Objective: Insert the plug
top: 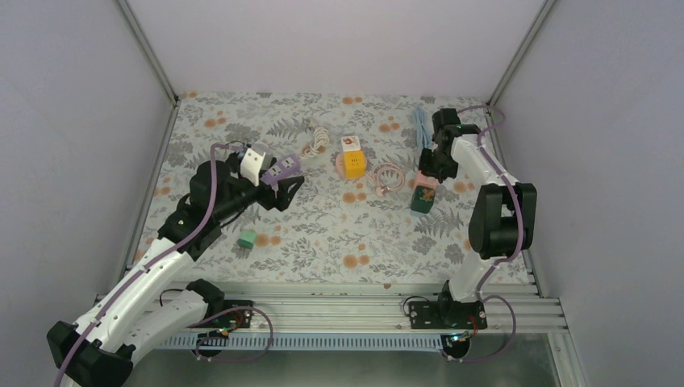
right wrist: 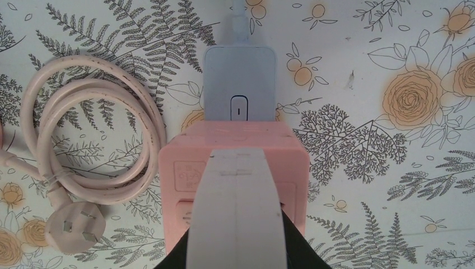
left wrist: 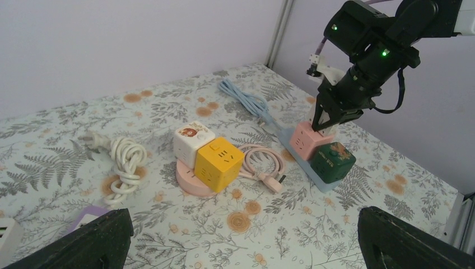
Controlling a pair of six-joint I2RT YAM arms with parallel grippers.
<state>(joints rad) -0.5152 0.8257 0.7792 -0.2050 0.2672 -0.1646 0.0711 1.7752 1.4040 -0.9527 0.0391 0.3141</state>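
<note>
The right gripper (left wrist: 328, 123) is clenched on a pale plug (right wrist: 236, 207), fingers pointing straight down. Directly under it sits the pink cube (right wrist: 179, 168), and the plug's lower end meets the cube's top face. Its pins are hidden, so I cannot tell whether they have entered the slots or only rest on them.

The pink cube stands on a pale blue base (right wrist: 240, 73), whose switch end shows just beyond the cube. On the same base, touching the pink cube on the side nearer the arm's own foot, is a green cube (left wrist: 332, 161). A coiled pink cord (right wrist: 84, 145) lies beside the gripper on the table (right wrist: 392, 50), near the cube but apart from it. A blue cable (left wrist: 246, 103) runs away from the base towards the back wall.

The left gripper (top: 282, 189) is well apart across the table, jaws spread wide and empty. A yellow cube (left wrist: 219, 163) and a white cube (left wrist: 193, 140) lie between the two arms.

The step in hand looks like the insertion itself: the plug is over its socket and close to seated. The next move calls for opening the right gripper with the plug kept square to the top face. If the pins bind in any later press, a small correction sideways should come before any more force, since a tilted push could tip the cube off its base.
</note>
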